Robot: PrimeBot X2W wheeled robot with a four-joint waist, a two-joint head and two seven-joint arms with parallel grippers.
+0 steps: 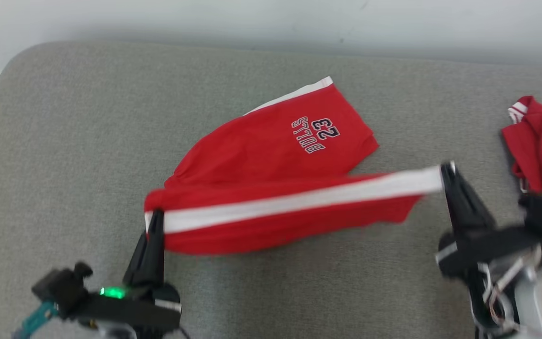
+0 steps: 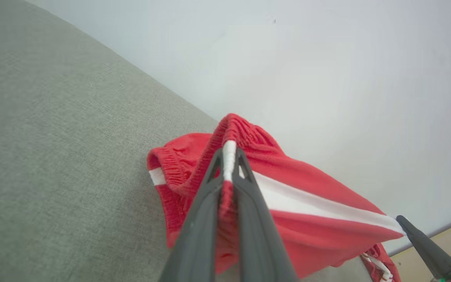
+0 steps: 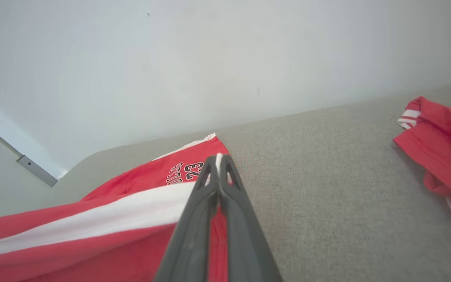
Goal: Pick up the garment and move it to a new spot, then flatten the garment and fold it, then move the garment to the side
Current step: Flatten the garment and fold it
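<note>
Two red garments lay on the grey padded surface (image 1: 64,141), and two grippers were at work on one of them. The task's garment, a pair of red shorts (image 1: 271,155) with a white side stripe and "BULLS 23" printed on one leg, sat at the centre of the head view. Its printed leg lay flat on the surface, pointing toward 1 o'clock. The near edge, carrying the stripe, was raised and pulled taut in a line running from 8 o'clock to 3 o'clock.

The left gripper (image 1: 155,219), at 7 o'clock in the head view, had its two dark fingers pinched narrow on the elastic waistband end of the stripe. The left wrist view showed bunched red cloth and the white band squeezed between them. The right gripper (image 1: 447,169), toward 4 o'clock, was clamped on the hem end of the same stripe. Its two fingers were pressed together, and in the right wrist view only a sliver of white fabric showed at the tips.

The second red garment (image 1: 541,146) was crumpled, with thin white stripes at one edge. It lay at 3 o'clock by the frame's edge — apart from the shorts, on the same grey surface. One pale wall (image 1: 271,19) ran along the far side of the surface at 12 o'clock.
</note>
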